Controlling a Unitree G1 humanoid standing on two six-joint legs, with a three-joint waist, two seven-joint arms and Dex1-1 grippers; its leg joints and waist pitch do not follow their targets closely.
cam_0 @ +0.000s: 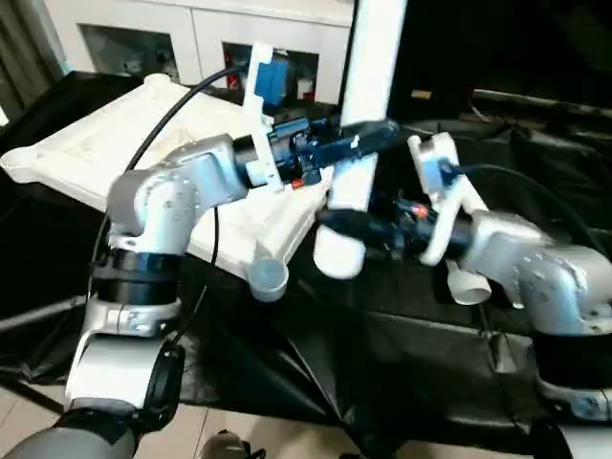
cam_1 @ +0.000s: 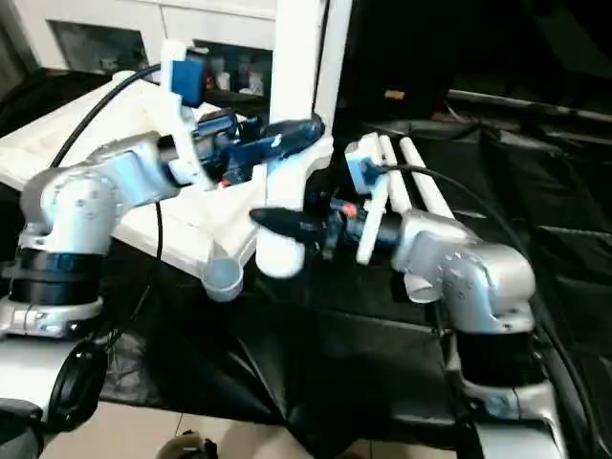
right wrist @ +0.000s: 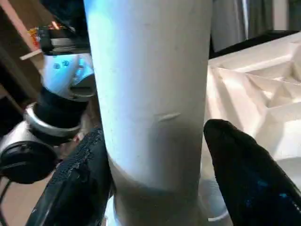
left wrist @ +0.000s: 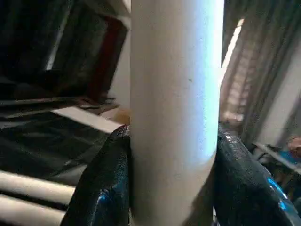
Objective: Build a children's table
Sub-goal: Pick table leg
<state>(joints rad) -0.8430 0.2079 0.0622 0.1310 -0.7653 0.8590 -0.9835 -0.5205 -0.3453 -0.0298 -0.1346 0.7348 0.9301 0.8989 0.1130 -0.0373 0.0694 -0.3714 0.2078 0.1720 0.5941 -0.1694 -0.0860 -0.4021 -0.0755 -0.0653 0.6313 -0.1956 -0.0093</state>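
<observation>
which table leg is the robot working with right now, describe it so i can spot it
Start at the white plastic square tabletop, lying ribbed side up on the black cloth. Beside its near corner socket one long white tubular leg stands upright, with the left end effector clamped on it above the right end effector. The other white tubular legs lie flat on the cloth.

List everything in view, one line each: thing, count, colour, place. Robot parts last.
tabletop: one, white, ribbed underside up, on the black cloth at the robot's left.
held leg: one, white, upright between both grippers, near the tabletop's corner socket.
spare legs: at least two, white, lying on the cloth beyond the right arm.
black cloth: one, covering the work surface.
cabinet: one, white, behind.
left gripper: black fingers clamped on the leg.
right gripper: black fingers flanking the leg lower down.
</observation>
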